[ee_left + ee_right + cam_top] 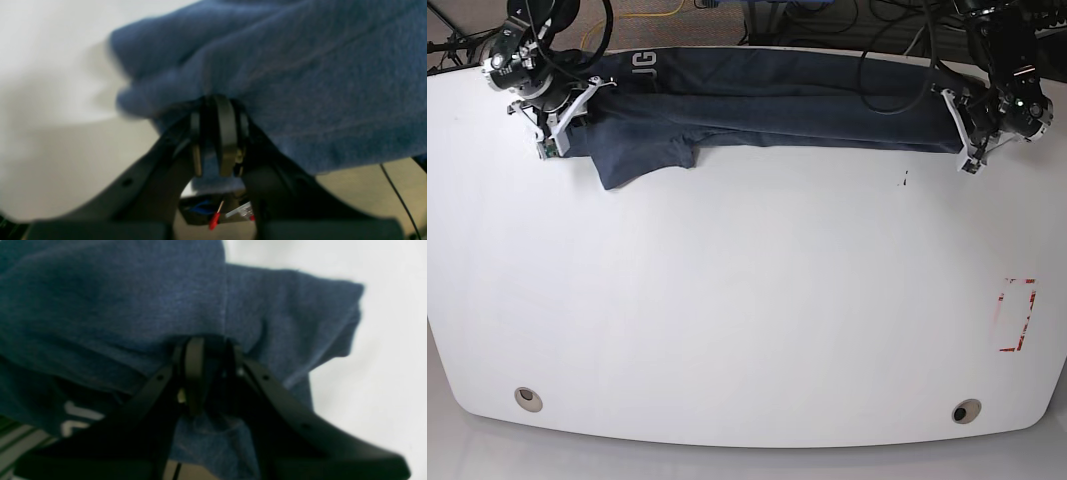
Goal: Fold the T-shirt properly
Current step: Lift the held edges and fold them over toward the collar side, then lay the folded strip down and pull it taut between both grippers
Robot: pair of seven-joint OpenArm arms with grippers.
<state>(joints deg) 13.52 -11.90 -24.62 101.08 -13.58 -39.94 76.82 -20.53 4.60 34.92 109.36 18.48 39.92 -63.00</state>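
The dark slate-blue T-shirt point(777, 100) lies stretched in a long band along the far edge of the white table point(747, 300). One sleeve point(642, 155) spreads toward me at its left end. White lettering point(645, 68) shows near that end. My right gripper point(575, 118) grips the left end, and in the right wrist view its jaws point(208, 343) are pinched on bunched cloth point(100, 306). My left gripper point(959, 128) holds the right end; the left wrist view shows its fingers point(215, 100) closed on a fold of blue fabric point(317, 83).
A red rectangular outline point(1017, 315) is marked on the table at the right. Two round holes point(527, 398) point(966, 411) sit near the front edge. A small dark mark point(905, 180) lies right of centre. Cables point(827, 20) run behind the far edge.
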